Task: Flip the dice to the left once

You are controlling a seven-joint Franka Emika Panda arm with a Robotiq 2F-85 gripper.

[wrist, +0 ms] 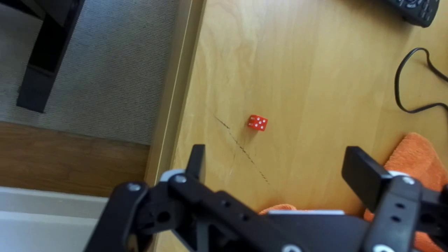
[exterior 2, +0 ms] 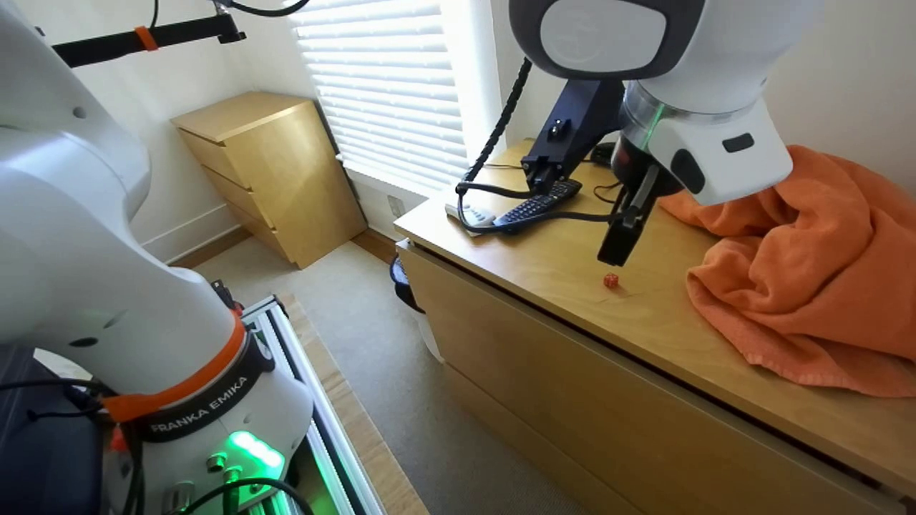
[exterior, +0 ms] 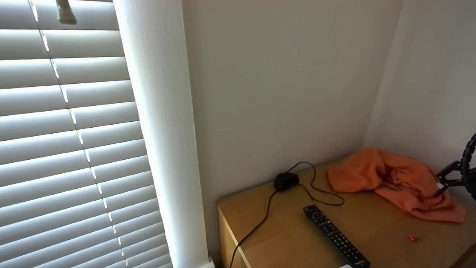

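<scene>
The small red die with white pips lies on the wooden dresser top in both exterior views (exterior: pixel 413 237) (exterior 2: pixel 610 280). In the wrist view the die (wrist: pixel 258 123) shows a face with several pips up and another pipped side to its left. My gripper (wrist: pixel 274 152) is open, with its two black fingers wide apart and nothing between them. The die is apart from the gripper, ahead of the fingertips in the wrist view. In the exterior views the gripper (exterior 2: pixel 620 247) (exterior: pixel 441 184) hangs above the dresser; its far finger is hidden in one of them.
An orange towel (exterior 2: pixel 809 279) lies crumpled beside the die. A black remote (exterior: pixel 336 236), a white remote (exterior 2: pixel 472 216) and a black device with a cable (exterior: pixel 286 181) are on the dresser. The dresser's front edge (wrist: pixel 175 94) runs left of the die in the wrist view.
</scene>
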